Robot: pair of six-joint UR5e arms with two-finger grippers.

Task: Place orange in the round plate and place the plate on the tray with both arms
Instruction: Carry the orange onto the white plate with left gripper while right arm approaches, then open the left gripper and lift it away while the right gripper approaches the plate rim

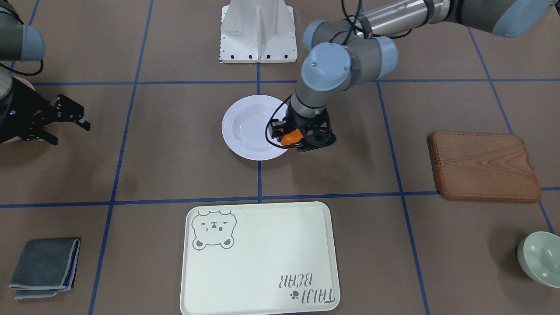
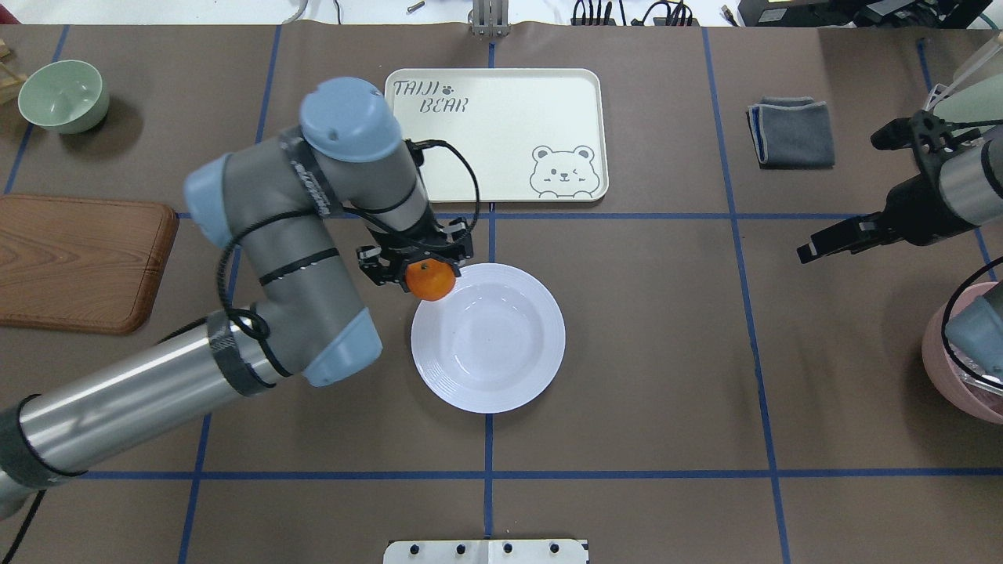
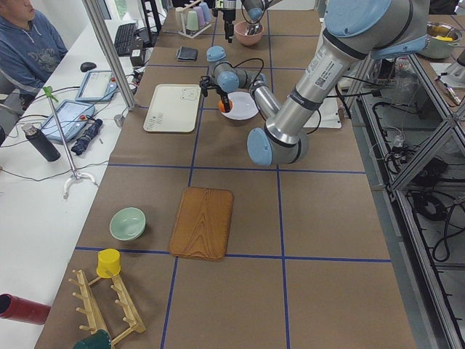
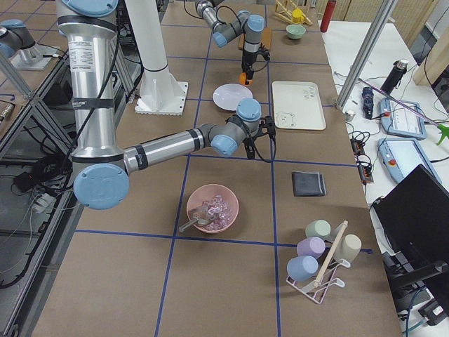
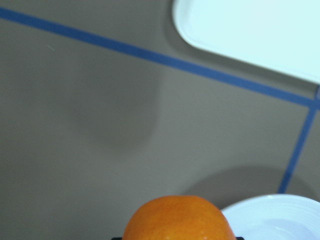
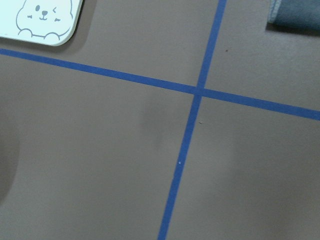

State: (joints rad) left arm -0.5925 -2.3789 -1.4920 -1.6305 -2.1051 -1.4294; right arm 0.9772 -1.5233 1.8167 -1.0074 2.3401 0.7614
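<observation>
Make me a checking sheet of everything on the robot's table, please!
Surface: brown table with blue tape lines; nothing spilled seen.
Job's things: small round bright orange held at the rim of the white round plate, not dropped in yet; cream rectangular bear tray holds nothing.
Clutter: brown wooden board, pale green bowl, folded grey cloth, pink bowl.
Claws: left claw shut on the orange; right claw open, holding nothing, off to the side.
Cables: black cable loops beside the left claw.
Surroundings: person at a side desk.
</observation>
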